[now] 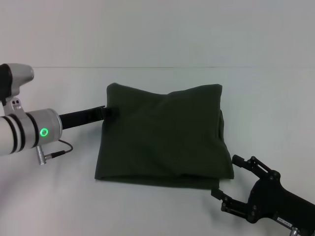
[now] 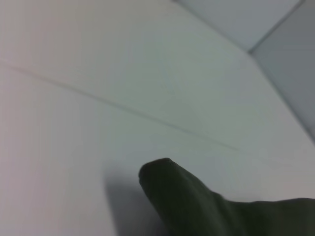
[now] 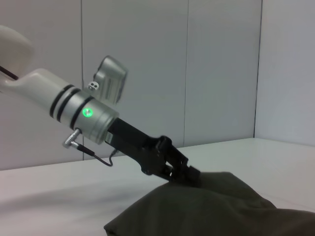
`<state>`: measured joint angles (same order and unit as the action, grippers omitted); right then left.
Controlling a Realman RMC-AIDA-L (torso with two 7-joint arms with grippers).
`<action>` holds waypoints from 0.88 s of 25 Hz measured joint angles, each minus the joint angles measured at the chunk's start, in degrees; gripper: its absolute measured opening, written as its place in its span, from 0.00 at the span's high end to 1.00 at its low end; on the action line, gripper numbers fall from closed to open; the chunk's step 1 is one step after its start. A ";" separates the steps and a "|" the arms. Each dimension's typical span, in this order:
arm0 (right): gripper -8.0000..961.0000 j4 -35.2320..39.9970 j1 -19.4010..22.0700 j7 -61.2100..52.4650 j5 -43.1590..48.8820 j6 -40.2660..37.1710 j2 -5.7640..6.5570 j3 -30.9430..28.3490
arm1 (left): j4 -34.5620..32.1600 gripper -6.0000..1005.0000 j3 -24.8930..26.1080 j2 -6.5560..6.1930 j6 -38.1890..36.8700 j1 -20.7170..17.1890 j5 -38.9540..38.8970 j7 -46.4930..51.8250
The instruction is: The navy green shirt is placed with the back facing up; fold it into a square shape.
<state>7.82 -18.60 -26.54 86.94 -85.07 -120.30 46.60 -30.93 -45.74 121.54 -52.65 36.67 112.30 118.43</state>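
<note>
We see the left arm reaching in low from the left, its silver wrist with a green light showing, and the left gripper (image 1: 111, 111) meeting the far left corner of the navy green shirt (image 1: 165, 135). In the right wrist view its tip (image 3: 189, 173) is sunk into raised cloth (image 3: 211, 209), with the jaws nearly shut on it. The right gripper (image 1: 227, 177) sits near and right, just off the shirt's near right corner, fingers (image 1: 244, 162) spread apart and holding nothing. The right arm is cut off by the picture's edge. The shirt lies mid-table (image 1: 157, 211), folded into a rough rectangle, plain dark olive, softly wrinkled, no sleeves showing. The left wrist view shows only one lifted corner (image 2: 170, 189).
</note>
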 joint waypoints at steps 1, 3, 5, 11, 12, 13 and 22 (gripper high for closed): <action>0.02 0.00 -0.02 0.00 -0.04 -0.01 0.01 -0.04 | -0.88 0.90 0.02 0.07 -1.55 -0.61 -0.68 -1.16; 0.01 0.00 -0.11 0.00 -0.12 -0.02 0.06 -0.16 | -3.97 0.90 0.32 0.59 -6.70 -3.01 -3.76 -6.30; 0.01 0.00 -0.26 0.00 -0.24 -0.01 0.08 -0.36 | -6.74 0.82 0.61 1.33 -9.82 -5.51 -6.27 -10.47; 0.01 0.28 -1.03 -0.87 -0.56 -0.05 0.17 -1.13 | -13.20 0.60 1.21 1.84 -19.12 -12.66 -9.81 -21.24; 0.01 0.48 -1.16 -1.24 -0.56 -0.10 0.20 -1.21 | -13.77 0.56 1.58 1.81 -20.66 -13.58 -9.84 -22.56; 0.01 0.65 -1.25 -1.52 -0.56 -0.16 0.23 -1.23 | -14.11 0.52 2.26 1.74 -23.44 -14.60 -9.85 -24.93; 0.02 0.86 0.71 -1.51 -0.16 -0.82 0.70 -1.16 | -12.54 0.15 6.01 2.27 -46.02 -21.89 -9.02 -49.03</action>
<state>8.68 -17.90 -28.06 86.78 -85.89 -119.60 45.44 -43.47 -39.73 123.82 -98.66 14.78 103.28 69.40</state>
